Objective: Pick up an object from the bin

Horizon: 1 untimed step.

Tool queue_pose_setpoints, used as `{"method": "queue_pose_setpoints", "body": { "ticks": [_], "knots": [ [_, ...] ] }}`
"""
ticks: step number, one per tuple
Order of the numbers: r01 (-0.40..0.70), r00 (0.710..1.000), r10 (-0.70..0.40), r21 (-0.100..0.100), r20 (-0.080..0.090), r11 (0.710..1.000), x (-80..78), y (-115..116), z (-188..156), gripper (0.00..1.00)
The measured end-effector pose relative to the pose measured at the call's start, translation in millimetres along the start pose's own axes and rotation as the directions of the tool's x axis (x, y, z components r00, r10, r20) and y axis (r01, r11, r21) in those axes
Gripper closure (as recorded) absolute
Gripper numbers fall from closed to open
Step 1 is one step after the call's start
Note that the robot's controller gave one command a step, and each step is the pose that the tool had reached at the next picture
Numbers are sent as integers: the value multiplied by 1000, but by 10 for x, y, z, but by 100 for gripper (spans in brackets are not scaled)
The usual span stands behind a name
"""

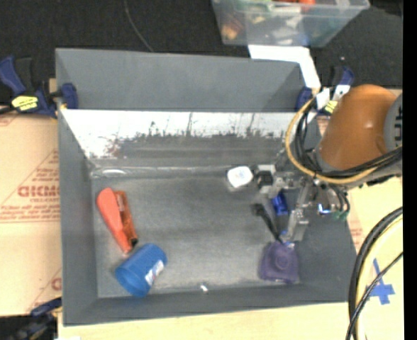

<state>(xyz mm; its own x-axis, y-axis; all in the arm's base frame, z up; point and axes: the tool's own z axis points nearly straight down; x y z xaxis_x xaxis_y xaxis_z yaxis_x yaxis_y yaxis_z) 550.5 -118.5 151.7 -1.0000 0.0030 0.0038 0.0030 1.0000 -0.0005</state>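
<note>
Just above a purple lumpy piece [280, 263], the gripper [286, 237] is hanging with its tip right at that piece's upper edge; whether the two are touching cannot be told. Whether the jaws are parted or clenched cannot be told either, as they are blending into the dark clutter of the tool, and nothing is visibly sitting between them. The purple piece is lying on the floor of the grey bin [194, 218], in the near right corner, close to the right wall.

Up from the tip, the gripper body is rising toward the arm's orange cover [354, 126], with black cables [301, 144] looping around it.

A small white object [239, 177] is resting left of the gripper body, near the far wall. Well apart, at the left side, an orange-red tool [116, 218] is lying lengthwise, and a blue cylinder [141, 269] is lying on its side just beside that tool's near end.
</note>
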Motion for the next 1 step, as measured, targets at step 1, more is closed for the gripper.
{"method": "queue_pose_setpoints", "body": {
  "ticks": [1],
  "knots": [
    [5,1000,-5,1,8,1000,-19,6,-47,0]
  ]
}}
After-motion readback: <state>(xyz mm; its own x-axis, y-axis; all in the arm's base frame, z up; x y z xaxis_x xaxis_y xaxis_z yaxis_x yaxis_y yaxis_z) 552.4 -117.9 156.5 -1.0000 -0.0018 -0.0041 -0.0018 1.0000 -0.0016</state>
